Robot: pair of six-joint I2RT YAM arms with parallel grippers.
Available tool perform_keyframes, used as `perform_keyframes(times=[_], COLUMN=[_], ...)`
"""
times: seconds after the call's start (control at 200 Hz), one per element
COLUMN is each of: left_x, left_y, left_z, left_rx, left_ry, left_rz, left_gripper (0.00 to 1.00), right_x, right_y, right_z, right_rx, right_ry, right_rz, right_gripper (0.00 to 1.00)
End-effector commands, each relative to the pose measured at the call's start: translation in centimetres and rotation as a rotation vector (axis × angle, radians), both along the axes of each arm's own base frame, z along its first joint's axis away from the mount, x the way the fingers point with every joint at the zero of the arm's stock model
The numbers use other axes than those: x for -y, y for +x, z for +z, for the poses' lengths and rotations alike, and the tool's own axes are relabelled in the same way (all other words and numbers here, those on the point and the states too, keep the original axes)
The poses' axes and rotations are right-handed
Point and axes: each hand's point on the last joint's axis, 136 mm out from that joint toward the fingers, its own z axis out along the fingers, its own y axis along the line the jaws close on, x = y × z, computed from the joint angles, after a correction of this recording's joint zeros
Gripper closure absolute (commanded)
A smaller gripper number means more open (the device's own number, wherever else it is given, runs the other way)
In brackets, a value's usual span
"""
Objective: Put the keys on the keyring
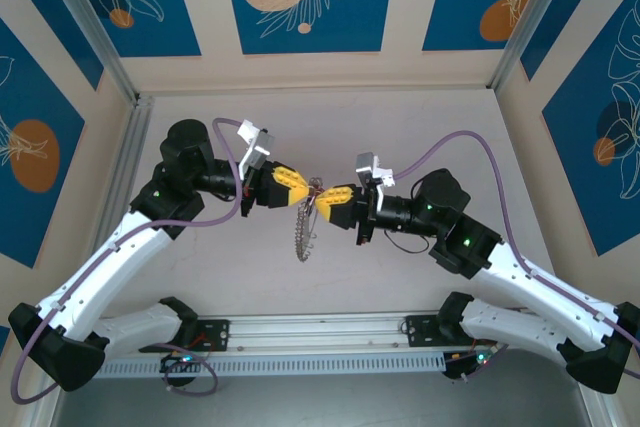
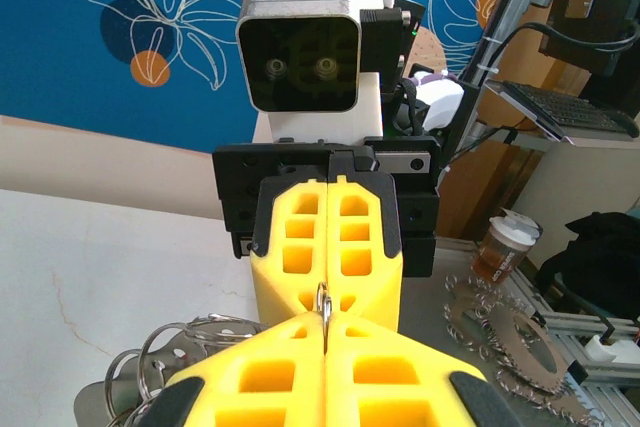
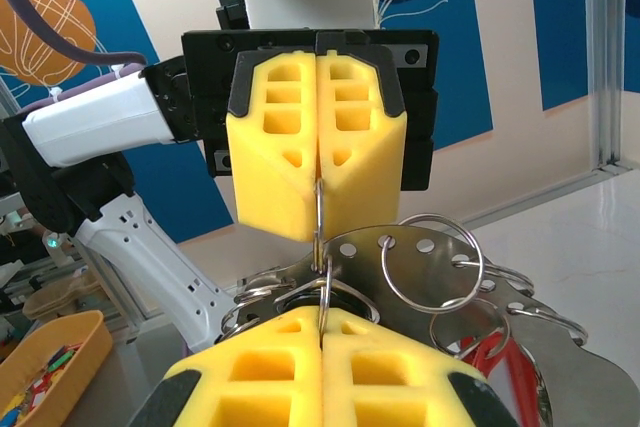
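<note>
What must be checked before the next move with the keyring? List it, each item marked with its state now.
1. Left gripper shut on the keyring: ok.
2. Right gripper shut on the same thin wire: ok.
3. Grippers meeting tip to tip, in line: ok.
4. Rest of the keyring hanging below the grippers, untangled from the fingers: ok.
5. Keys located among the silvery pieces: cannot tell.
6. Gap in the wire opened for a key: cannot tell.
</note>
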Motion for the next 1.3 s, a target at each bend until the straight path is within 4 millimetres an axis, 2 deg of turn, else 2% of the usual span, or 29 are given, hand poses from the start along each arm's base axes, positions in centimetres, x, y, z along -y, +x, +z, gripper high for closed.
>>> perform_keyframes(times=[0.0,0.205,1.295], left_x=[-0.5,-0.5,-0.5], left_y=[-0.7,-0.5,-0.6], left_z=[2.0,2.1,1.7], left_rx=[0.084,0.087,0.081], left_ry=[-0.042,-0.043,-0.037], left_rz=[0.018,0.025,0.025], left_gripper=[1.00,1.00,1.00], right_x=[0.4,0.3,-0.3], right_y=[-0.6,-0.6,0.1], right_z=[0.3,-0.2,1.6], right_rx=[-0.007,-0.019,0.006], right_ry=[0.018,0.011,0.046], right_rz=[0.017,0.022,0.036], right_gripper=[1.00,1.00,1.00])
